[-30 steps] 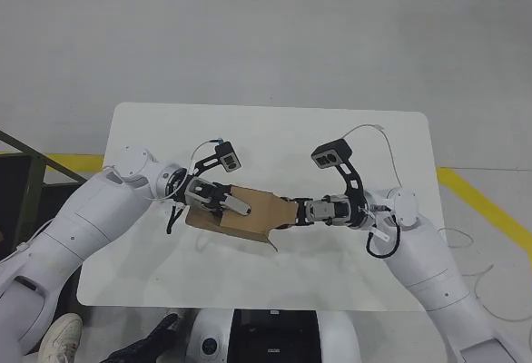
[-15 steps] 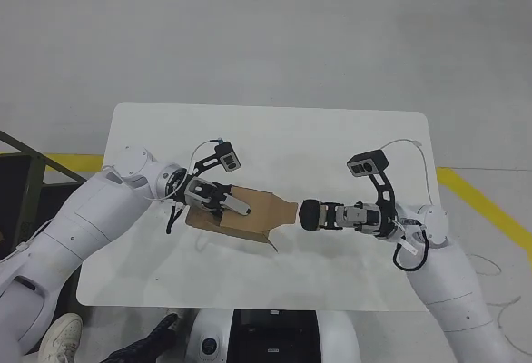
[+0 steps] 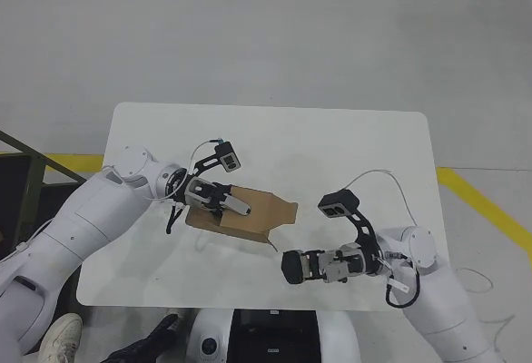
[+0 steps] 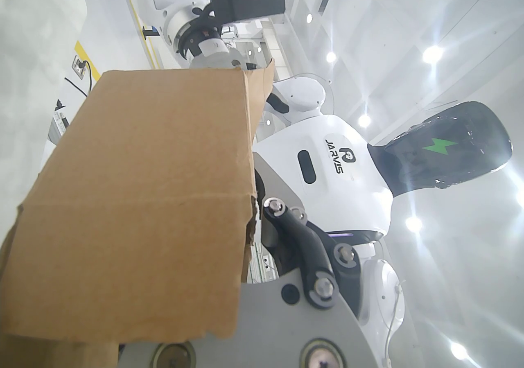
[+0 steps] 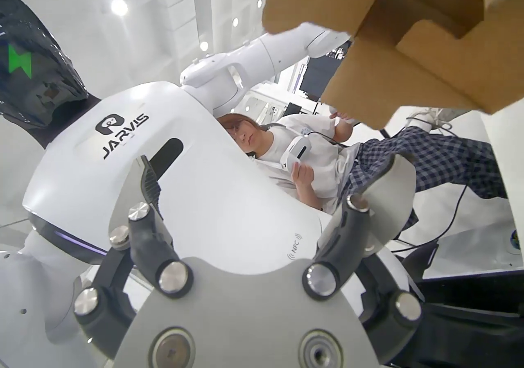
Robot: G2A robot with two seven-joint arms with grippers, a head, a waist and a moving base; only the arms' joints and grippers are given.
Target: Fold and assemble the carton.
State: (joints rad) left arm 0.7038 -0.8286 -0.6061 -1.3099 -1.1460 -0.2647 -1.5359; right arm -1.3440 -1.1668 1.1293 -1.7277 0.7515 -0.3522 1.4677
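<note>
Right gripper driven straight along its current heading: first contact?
Likely nothing. The right gripper points along the table's near edge; the carton lies off that line, farther from the robot. Path looks free across the table, though height is unclear.

Left gripper (image 3: 237,206) tight on the carton (image 3: 268,218), right gripper (image 3: 290,267) wide open, well apart, both arms bent inward.

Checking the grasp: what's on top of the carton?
The left claw lies on the carton, clamped on one end. Its lower finger is covered by cardboard. Nothing else sits on top.
</note>
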